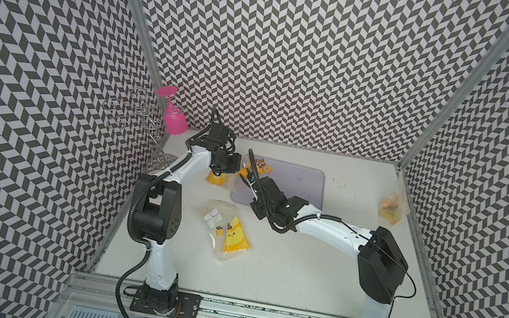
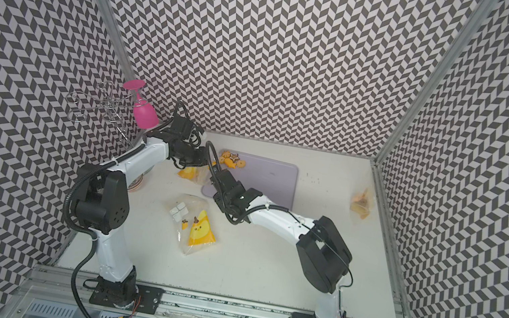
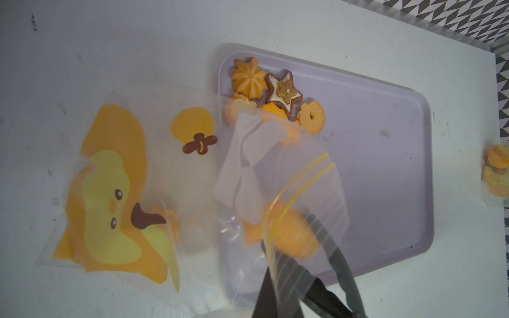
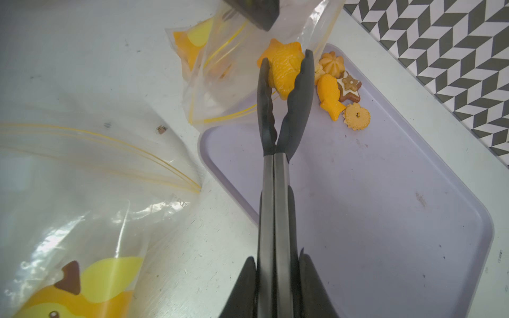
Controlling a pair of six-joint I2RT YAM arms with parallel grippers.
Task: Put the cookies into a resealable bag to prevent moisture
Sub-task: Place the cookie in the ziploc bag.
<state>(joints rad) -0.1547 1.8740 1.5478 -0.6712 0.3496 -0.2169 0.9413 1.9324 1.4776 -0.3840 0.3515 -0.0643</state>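
Several orange cookies [image 3: 249, 78] and a brown star one lie in a corner of the lilac tray [image 3: 385, 165], seen in both top views [image 1: 262, 167] [image 2: 232, 159]. My left gripper [image 1: 234, 167] is shut on the rim of a clear resealable bag [image 4: 228, 82] with a chick print, holding its mouth up at the tray's edge. My right gripper [image 4: 276, 264] is shut on the handles of black tongs [image 4: 275, 192]. The tongs pinch a fish-shaped cookie [image 4: 286, 71] right at the bag's mouth. Through the film this cookie [image 3: 292, 236] looks blurred. Dim orange shapes show inside the bag.
A second chick-print bag [image 1: 232, 234] lies flat on the table near the left arm. A third bag [image 1: 391, 207] with orange pieces sits by the right wall. A pink glass [image 1: 172, 117] hangs on a wire rack [image 1: 133, 117] at the back left.
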